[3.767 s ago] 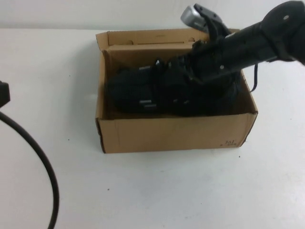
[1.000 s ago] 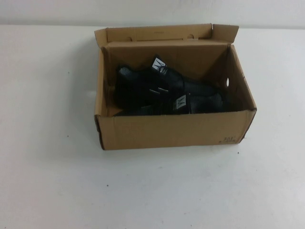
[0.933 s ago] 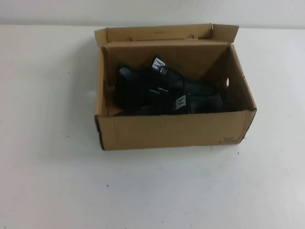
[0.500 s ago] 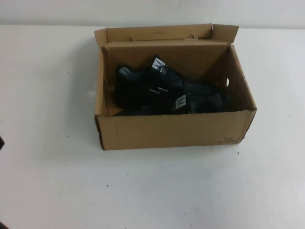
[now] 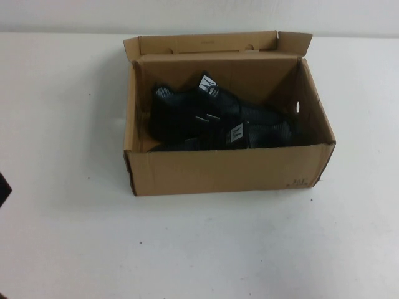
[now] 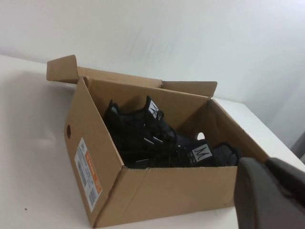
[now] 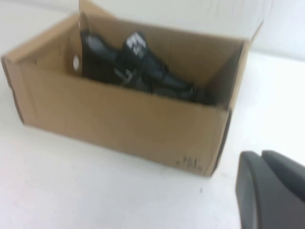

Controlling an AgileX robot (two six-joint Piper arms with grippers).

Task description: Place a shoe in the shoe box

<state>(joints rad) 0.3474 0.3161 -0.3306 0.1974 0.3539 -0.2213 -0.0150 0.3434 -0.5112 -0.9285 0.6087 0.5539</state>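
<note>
The brown cardboard shoe box [image 5: 224, 171] stands open in the middle of the table, lid flap folded back. Two black shoes lie inside it: one [image 5: 187, 109] toward the back left, the other [image 5: 262, 134] along the front wall, each with a white tongue label. Both wrist views show the same: the box [image 6: 157, 191] [image 7: 124, 124] with a shoe [image 6: 143, 133] [image 7: 143, 67] inside. My left gripper [image 6: 264, 164] is shut and empty, off the box's left side. My right gripper [image 7: 261, 155] is shut and empty, off the box's front right corner.
White table [image 5: 199, 249] all around the box, with a pale wall behind. A dark bit of my left arm [image 5: 3, 189] shows at the left edge of the high view. An orange-and-white label [image 6: 88, 174] sits on the box's left end wall.
My right arm, which reached over the box earlier, has pulled back out of the high view. A dark bit of the left arm has edged in at the left. Box and shoes are still.
</note>
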